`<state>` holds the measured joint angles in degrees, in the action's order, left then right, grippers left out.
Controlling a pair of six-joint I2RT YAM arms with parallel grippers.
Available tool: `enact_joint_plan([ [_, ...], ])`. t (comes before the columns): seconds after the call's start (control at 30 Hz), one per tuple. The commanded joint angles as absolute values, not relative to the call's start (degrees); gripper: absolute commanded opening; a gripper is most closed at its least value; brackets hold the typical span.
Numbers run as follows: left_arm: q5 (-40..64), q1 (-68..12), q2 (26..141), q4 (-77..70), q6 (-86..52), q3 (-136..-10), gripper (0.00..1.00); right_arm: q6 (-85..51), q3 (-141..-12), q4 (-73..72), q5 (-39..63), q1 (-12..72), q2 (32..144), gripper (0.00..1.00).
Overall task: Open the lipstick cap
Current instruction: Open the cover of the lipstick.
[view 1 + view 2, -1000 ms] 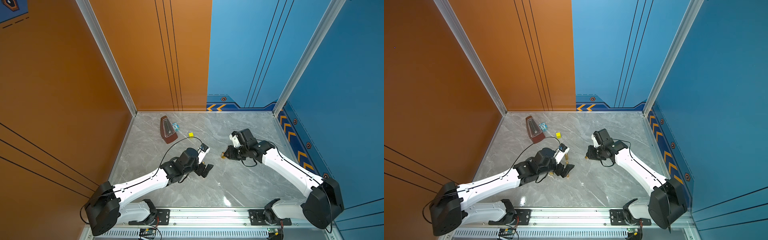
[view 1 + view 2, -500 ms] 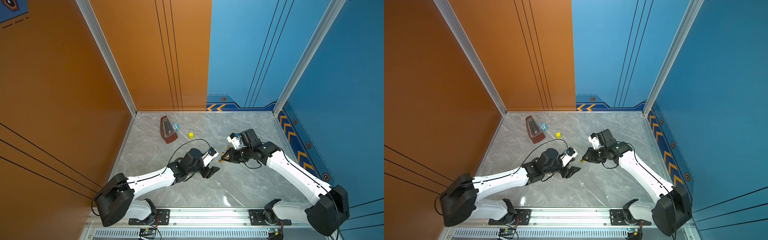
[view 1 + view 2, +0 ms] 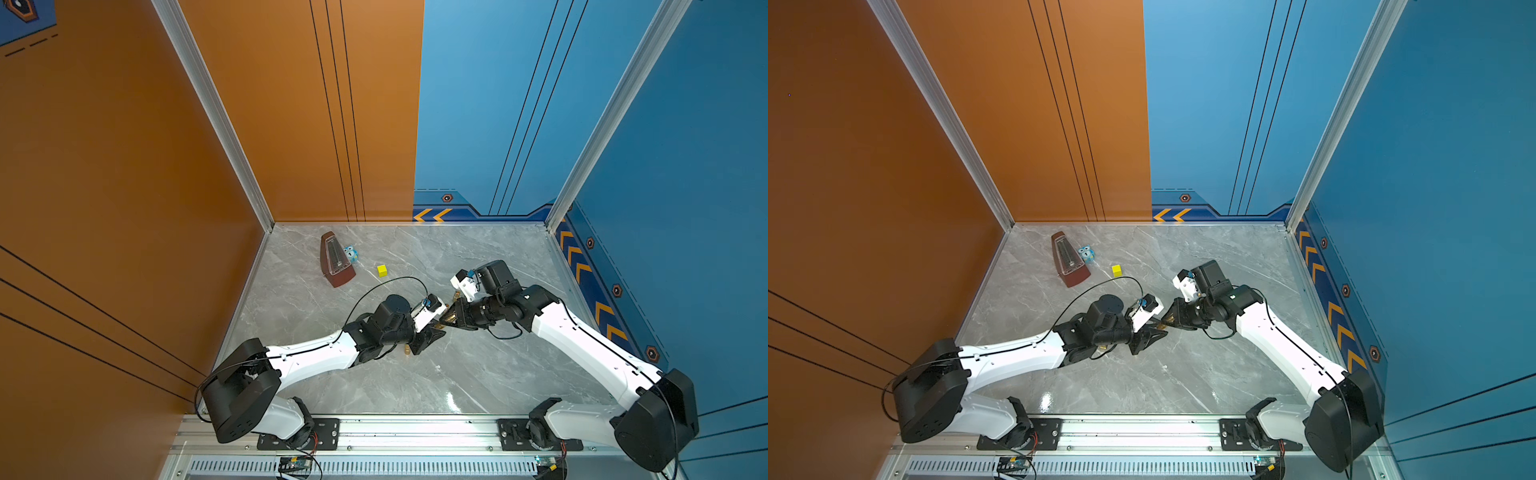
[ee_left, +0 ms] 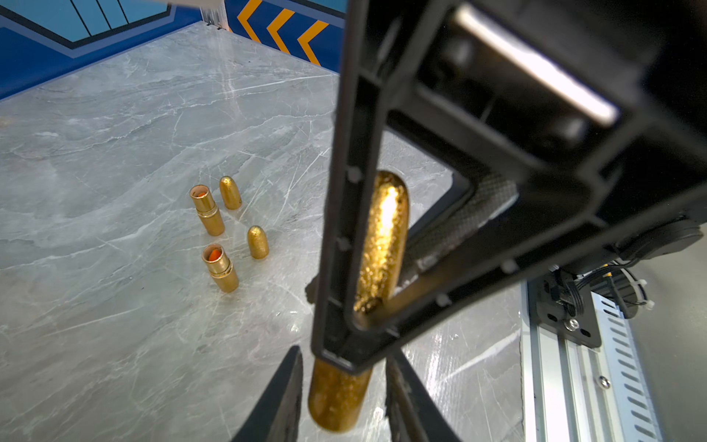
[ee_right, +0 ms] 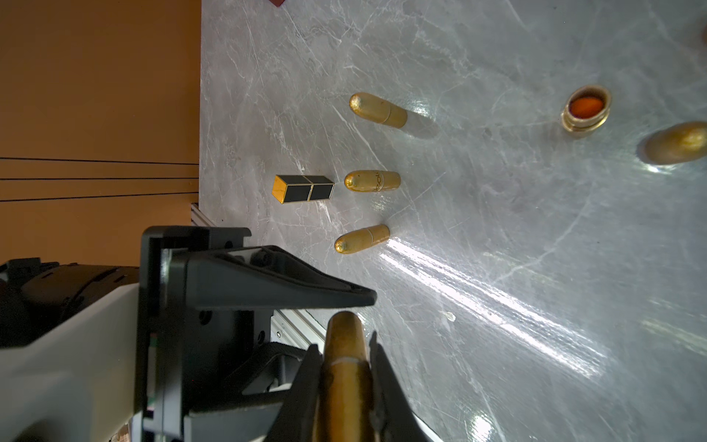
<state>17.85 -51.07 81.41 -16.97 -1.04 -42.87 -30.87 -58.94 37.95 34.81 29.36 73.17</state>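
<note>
A gold lipstick is held above the table, with my right gripper shut on it at its seam. Its short end sticks out past those fingertips. That end lies between the jaws of my left gripper, which stand open with a narrow gap on each side. The domed end shows behind a right finger. In both top views the two grippers meet at mid-table: lipstick, left gripper, right gripper.
Two uncapped gold bases and two loose caps stand on the marble. Three closed gold lipsticks and a black square one stand near the left wall. Metronome, blue toy, yellow cube at the back.
My left arm has reached right to the held lipstick and its jaws have narrowed around the free end. The right arm has brought the lipstick slightly forward, still gripped.
</note>
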Motion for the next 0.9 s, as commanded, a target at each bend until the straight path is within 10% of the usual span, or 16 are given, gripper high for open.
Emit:
enact_joint_plan([
  [0.0, 19.8, -51.5, 81.7, -19.1, -1.3, -44.0, 0.32, -31.6, -58.3, 37.2, 36.1, 29.6, 72.6, 0.17],
  [0.47, 14.8, -51.7, 80.8, -19.0, -1.2, -42.0, 0.0, -32.1, -59.2, 35.4, 34.4, 29.3, 71.4, 0.24],
  [0.87, 14.2, -51.7, 79.3, -19.1, -1.1, -39.9, 0.0, -29.8, -60.1, 35.8, 29.1, 29.4, 70.7, 0.46],
])
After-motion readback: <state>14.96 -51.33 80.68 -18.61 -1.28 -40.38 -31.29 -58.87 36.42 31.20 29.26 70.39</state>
